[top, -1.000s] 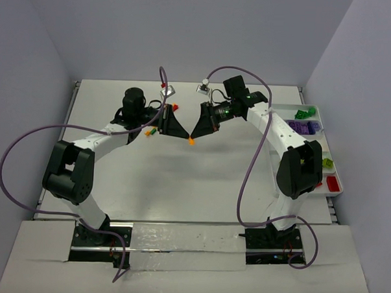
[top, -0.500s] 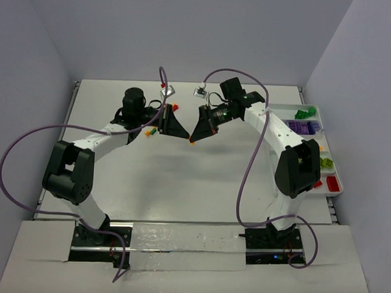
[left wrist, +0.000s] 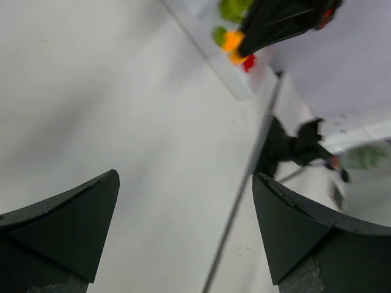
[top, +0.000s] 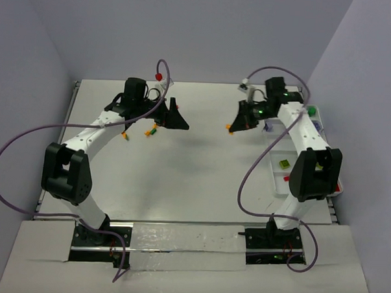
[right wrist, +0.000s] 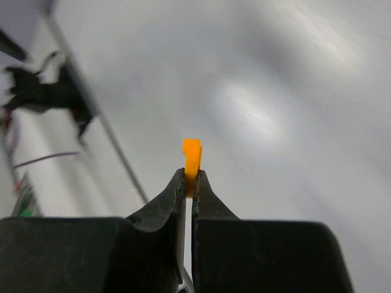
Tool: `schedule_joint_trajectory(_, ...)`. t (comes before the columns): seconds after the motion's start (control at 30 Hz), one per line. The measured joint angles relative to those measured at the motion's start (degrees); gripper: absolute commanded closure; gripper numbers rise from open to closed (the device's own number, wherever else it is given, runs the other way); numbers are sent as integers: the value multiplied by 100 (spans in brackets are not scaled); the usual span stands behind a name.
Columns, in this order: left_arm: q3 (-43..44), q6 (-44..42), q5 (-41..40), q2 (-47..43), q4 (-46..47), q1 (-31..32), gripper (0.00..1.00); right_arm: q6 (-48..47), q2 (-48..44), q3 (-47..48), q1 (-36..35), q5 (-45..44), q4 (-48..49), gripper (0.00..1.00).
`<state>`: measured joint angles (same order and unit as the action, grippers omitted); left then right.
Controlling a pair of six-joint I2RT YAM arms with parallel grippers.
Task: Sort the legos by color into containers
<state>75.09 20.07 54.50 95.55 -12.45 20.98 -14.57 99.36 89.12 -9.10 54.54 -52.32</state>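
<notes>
My right gripper (right wrist: 189, 177) is shut on a small orange lego (right wrist: 192, 157) that sticks out past its fingertips. From above, that right gripper (top: 233, 126) hangs over the table's middle right, with the orange lego (top: 229, 128) at its tip. The white containers tray (top: 274, 168) lies along the right edge, mostly hidden by the right arm; lime (top: 284, 163), red (top: 285, 178) and green (top: 309, 111) legos show in it. My left gripper (top: 179, 114) hovers open and empty at the back left. Its jaws (left wrist: 184, 177) stand wide over bare table.
A few loose orange and green legos (top: 149, 131) and one more orange one (top: 125, 135) lie on the table under the left arm. The left wrist view shows the right gripper (left wrist: 281, 21) across from it. Purple cables loop off both arms.
The two grippers were tip to tip; they have drawn apart. The right gripper has swung right toward the tray with the orange lego. The left gripper has opened and pulled back.
</notes>
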Motion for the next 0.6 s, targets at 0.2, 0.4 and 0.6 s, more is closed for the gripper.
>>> schedule_joint_trajectory(0.2, 91, -505, -2222, -123, -445, -12, 1, -881, -469, -564, 2122, -2090, -315, 100)
schedule_joint_trajectory(0.4, 431, -752, -3639, -60, -745, -14, 1, -1594, -421, -588, 3311, -3556, -377, 100)
schedule_joint_trajectory(0.6, 625, -1133, -4008, -51, -818, -14, 1, -1789, 273, -79, 3453, -4254, -314, 100)
